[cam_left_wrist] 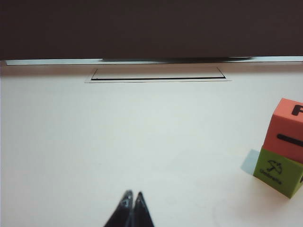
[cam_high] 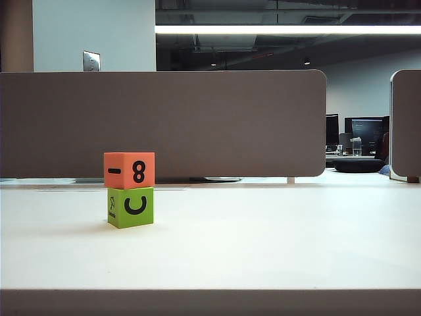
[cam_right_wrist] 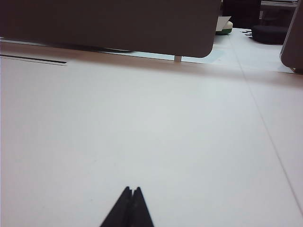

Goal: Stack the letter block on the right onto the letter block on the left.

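Orange block [cam_high: 129,170] already sits squarely on the green block [cam_high: 130,207], left of centre on the white desk [cam_high: 276,243] in the exterior view: two blocks, one stack, no arm showing. Judging by that, nothing remains. Left wrist view: left hand [cam_left_wrist: 131,197] pressed together, empty, stack well apart. Right wrist view: right hand [cam_right_wrist: 131,191] likewise closed over bare desk.

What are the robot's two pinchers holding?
Nothing. The left gripper and right gripper are both shut and empty above the table; the orange block sits on the green block.
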Robot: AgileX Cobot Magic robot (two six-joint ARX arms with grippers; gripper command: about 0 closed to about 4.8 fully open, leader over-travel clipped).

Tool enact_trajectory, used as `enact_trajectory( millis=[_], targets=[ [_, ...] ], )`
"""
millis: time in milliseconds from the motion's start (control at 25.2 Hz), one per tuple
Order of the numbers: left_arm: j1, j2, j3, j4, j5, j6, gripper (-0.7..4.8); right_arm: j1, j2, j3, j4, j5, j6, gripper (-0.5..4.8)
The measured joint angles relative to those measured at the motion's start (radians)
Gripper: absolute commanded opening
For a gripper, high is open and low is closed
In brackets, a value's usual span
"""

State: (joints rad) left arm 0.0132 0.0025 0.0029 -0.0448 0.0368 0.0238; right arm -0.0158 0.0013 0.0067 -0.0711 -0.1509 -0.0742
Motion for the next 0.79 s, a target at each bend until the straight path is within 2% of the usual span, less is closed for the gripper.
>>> enact_trajectory(
  millis=[793],
  targets=[
    [0.000,0.000,0.000,-0.005,-0.014,-0.002,-0.05,0.000,0.000,0.000,-0.001,-0.001,0.000,-0.05]
  ],
)
